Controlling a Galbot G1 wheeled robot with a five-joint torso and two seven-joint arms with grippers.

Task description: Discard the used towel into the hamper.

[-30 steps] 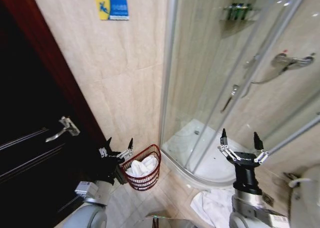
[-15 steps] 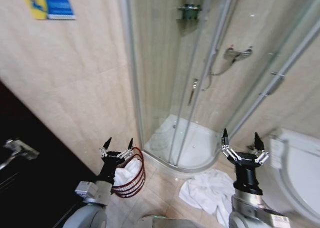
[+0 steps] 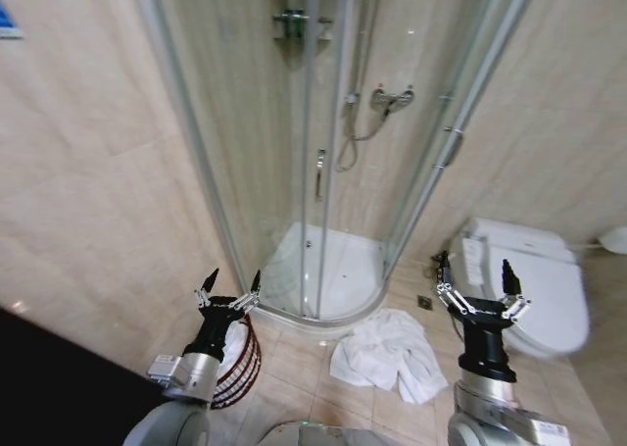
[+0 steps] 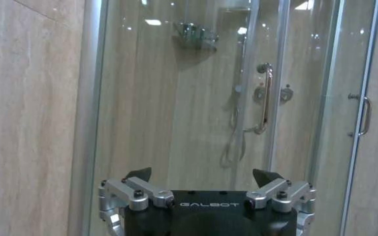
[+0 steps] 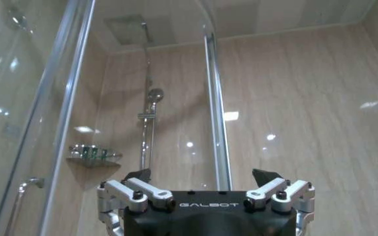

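While both claws are held up with fingers spread and nothing in them, the towel (image 3: 387, 356) is seen crumpled on the floor against the shower tray (image 3: 323, 270). The hamper (image 3: 238, 360) stands under the left claw (image 3: 227, 291), apart from the towel. The right claw (image 3: 476, 291) could trap only one fold, so the cloth might drag or be dropped beside the hamper rim.
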